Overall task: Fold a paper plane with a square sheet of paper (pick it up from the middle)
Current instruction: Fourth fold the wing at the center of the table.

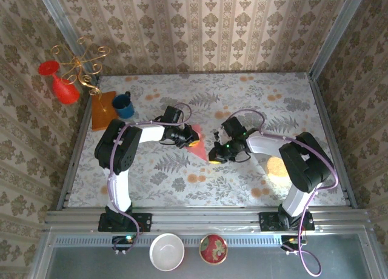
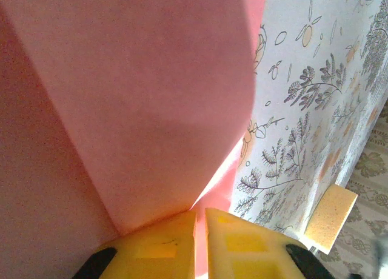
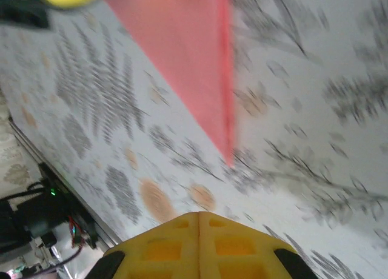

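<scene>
The salmon-pink paper [image 1: 196,140] is folded into a pointed shape and held just above the middle of the floral table [image 1: 254,97]. My left gripper [image 1: 187,137] is shut on its left end. In the left wrist view the paper [image 2: 121,79] rises in broad folded panels, and a thin layer of it is pinched between the yellow fingers of the left gripper [image 2: 200,230]. My right gripper [image 1: 214,156] sits just right of the paper's tip and apart from it. In the right wrist view the right gripper [image 3: 198,230] is shut and empty, with the paper's point [image 3: 194,60] ahead of it.
A blue mug [image 1: 124,105] and an orange-brown board [image 1: 103,110] stand at the table's far left. A red vase [image 1: 62,87] and a gold wire stand [image 1: 82,63] are beside them. A white bowl [image 1: 167,252] and a patterned bowl [image 1: 213,248] rest on the near ledge.
</scene>
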You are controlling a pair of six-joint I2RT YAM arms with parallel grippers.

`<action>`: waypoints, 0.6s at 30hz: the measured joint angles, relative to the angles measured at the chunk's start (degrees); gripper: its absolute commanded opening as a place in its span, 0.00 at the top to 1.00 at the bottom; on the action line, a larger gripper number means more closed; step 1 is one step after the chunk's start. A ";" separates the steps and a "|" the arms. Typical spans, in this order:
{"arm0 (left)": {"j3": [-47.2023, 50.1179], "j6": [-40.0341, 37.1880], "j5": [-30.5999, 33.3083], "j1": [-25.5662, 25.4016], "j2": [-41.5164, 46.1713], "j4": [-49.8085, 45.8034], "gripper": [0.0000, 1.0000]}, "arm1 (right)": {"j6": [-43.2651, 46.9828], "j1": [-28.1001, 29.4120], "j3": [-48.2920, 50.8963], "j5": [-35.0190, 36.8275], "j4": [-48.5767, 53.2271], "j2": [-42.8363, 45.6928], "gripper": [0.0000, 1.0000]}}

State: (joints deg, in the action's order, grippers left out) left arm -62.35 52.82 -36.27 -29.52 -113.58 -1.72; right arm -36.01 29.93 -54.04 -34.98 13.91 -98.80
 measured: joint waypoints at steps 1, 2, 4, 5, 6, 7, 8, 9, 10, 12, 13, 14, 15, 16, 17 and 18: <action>0.00 0.00 0.00 0.00 0.00 0.00 0.87 | 0.00 0.00 -1.60 0.28 -0.15 -0.48 0.94; 0.00 0.00 0.00 -0.02 0.00 0.00 0.87 | 0.02 0.02 -3.23 0.59 -0.39 -1.22 0.95; 0.00 0.00 0.00 -0.02 0.00 0.00 0.87 | 0.00 0.17 -6.14 1.31 -0.98 -3.45 0.96; 0.00 0.00 -0.02 -0.02 0.00 0.00 0.87 | 0.00 0.28 -7.39 1.73 -1.31 -4.90 0.97; 0.00 0.00 -0.02 -0.02 0.00 0.00 0.87 | 0.02 0.42 -8.26 2.05 -1.53 -6.32 0.97; 0.00 -0.02 0.00 -0.02 0.00 0.00 0.87 | 0.00 0.57 -8.81 2.21 -1.53 -7.39 0.97; 0.00 0.00 -0.02 -0.02 0.00 0.00 0.87 | 0.02 0.74 -9.31 2.45 -1.51 -8.59 0.97; 0.00 0.00 -0.02 -0.02 0.00 0.00 0.87 | 0.04 0.94 -9.68 2.69 -1.44 -9.68 0.97; 0.00 0.00 -0.02 -0.02 0.00 0.00 0.87 | 0.07 1.11 -9.88 2.89 -1.44 -10.45 0.98; -0.02 -0.02 -0.02 -0.02 0.00 -0.02 0.87 | 0.26 1.31 -10.01 2.99 -1.42 -11.80 0.98; -0.07 0.00 -0.02 -0.02 0.00 -0.07 0.87 | 0.31 1.38 -10.01 3.13 -1.31 -12.26 0.98; -0.09 0.00 -0.02 -0.04 0.00 -0.15 0.87 | 0.46 1.42 -10.01 3.23 -1.20 -12.72 0.99; -0.22 -0.02 -0.02 -0.07 0.00 -0.31 0.87 | 0.66 1.44 -10.01 3.34 -1.03 -13.09 0.99; -0.33 -0.02 0.00 -0.07 0.00 -0.50 0.87 | 0.94 1.44 -10.01 3.30 -1.05 -13.25 0.99; -0.46 -0.11 0.02 -0.07 0.00 -0.68 0.87 | 1.33 1.44 -10.01 3.37 -0.96 -13.25 0.99; -0.63 -0.20 0.04 -0.07 0.00 -0.96 0.87 | 1.57 1.42 -10.01 3.43 -0.87 -13.25 1.00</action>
State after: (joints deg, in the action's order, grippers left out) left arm -62.98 52.62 -36.23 -29.58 -113.58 -2.68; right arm -34.44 31.35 -64.05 -31.55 13.04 -112.05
